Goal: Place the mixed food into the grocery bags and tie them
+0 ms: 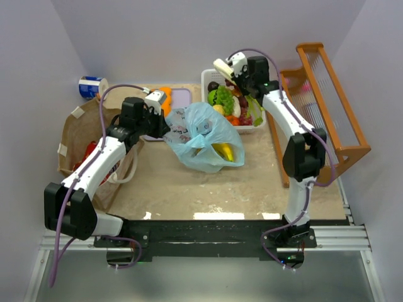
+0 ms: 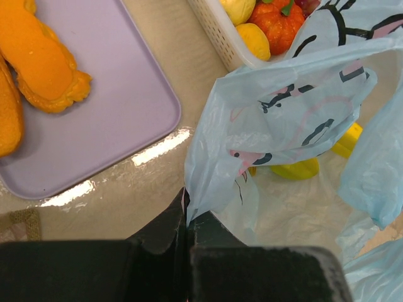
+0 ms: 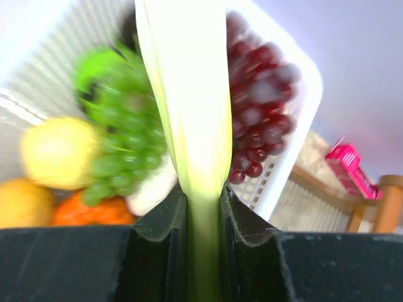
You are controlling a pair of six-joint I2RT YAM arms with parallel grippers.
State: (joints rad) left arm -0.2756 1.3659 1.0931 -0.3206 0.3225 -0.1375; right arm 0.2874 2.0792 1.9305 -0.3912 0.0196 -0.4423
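Top view: left gripper (image 1: 165, 130) closed on the rim of the blue bag (image 1: 204, 135) at centre. Right gripper (image 1: 230, 70) clamps a pale stalk (image 1: 221, 65) above the basket (image 1: 208, 80) at 1 o'clock; paper bag (image 1: 75, 135) at 9. Left wrist: only a thin fold is pinched; we judge it could slip and the mouth collapse. Right wrist: stalk gripped near its middle, its length toward 12; it might pivot or snag the grapes (image 3: 258, 113). No readable writing, only cartoon prints.

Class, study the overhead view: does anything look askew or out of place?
No, the brown paper bag with white handles stands upright on the left side of the tan table, open to take food.
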